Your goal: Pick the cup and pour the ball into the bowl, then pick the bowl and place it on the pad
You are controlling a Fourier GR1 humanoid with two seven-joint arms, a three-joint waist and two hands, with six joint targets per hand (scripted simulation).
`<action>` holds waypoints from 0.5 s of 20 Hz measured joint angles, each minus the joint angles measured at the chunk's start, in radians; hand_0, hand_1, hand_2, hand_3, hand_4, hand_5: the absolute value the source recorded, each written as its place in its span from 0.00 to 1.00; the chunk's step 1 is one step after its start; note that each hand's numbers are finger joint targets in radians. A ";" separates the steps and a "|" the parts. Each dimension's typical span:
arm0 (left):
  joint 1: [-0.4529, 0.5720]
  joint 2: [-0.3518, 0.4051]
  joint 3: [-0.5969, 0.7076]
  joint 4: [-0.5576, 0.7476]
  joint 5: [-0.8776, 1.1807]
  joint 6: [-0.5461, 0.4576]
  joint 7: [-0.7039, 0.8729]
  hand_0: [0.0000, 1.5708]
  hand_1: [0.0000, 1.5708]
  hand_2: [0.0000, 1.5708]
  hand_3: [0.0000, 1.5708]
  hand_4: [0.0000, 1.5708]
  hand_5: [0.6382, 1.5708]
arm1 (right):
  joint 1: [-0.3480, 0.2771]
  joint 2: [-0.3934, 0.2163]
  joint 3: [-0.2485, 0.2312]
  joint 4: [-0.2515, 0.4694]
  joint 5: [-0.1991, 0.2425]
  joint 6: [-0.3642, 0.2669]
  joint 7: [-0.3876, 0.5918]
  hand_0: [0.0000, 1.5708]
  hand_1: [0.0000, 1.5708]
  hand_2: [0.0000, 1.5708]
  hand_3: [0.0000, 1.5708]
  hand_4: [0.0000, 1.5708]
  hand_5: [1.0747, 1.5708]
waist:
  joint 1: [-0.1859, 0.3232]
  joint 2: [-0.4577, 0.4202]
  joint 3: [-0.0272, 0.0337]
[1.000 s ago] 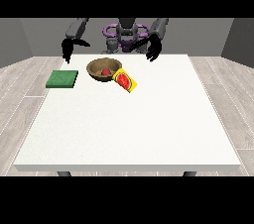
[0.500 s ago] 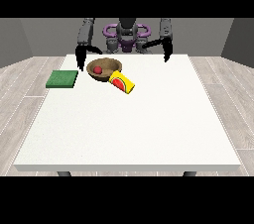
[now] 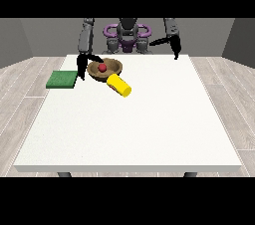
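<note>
A brown bowl (image 3: 110, 69) sits on the white table (image 3: 134, 119) near its far edge, with a red ball (image 3: 102, 67) inside it. A yellow cup (image 3: 120, 85) lies on its side just in front of the bowl, touching its rim. The hand at the view's left (image 3: 81, 63) hangs right beside the bowl's left rim, fingers pointing down; whether they touch the rim is unclear. The hand at the view's right (image 3: 174, 46) is raised above the far right part of the table, away from everything. A green pad (image 3: 62, 79) lies flat at the table's left edge.
The robot's torso (image 3: 127, 40) stands behind the table's far edge. The wide white tabletop stretches toward the camera in front of the cup.
The hand at the view's left has come down and in, from above the pad to the bowl's left rim. The cup has rolled slightly toward the camera. The other hand stays raised.
</note>
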 measured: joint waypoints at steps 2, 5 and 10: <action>0.006 0.010 0.017 0.008 0.006 -0.008 -0.014 0.00 0.00 0.00 0.00 0.00 0.99 | -0.028 0.005 0.009 0.025 0.004 -0.018 0.004 0.00 0.00 0.00 0.00 0.09 0.99 | -0.005 0.001 0.0002; 0.012 0.011 0.009 -0.029 0.006 -0.025 0.003 0.00 0.00 0.00 0.00 0.00 0.99 | -0.062 0.004 -0.001 0.090 -0.002 -0.031 -0.036 0.00 0.00 0.00 0.00 0.09 0.99 | 0.016 0.013 0.0002; -0.002 0.031 0.016 -0.074 0.018 -0.050 0.018 0.00 0.00 0.00 0.00 0.22 1.00 | -0.059 -0.002 -0.038 0.119 -0.021 -0.084 -0.062 1.00 1.00 1.00 0.30 0.50 0.84 | 0.038 0.023 -0.0202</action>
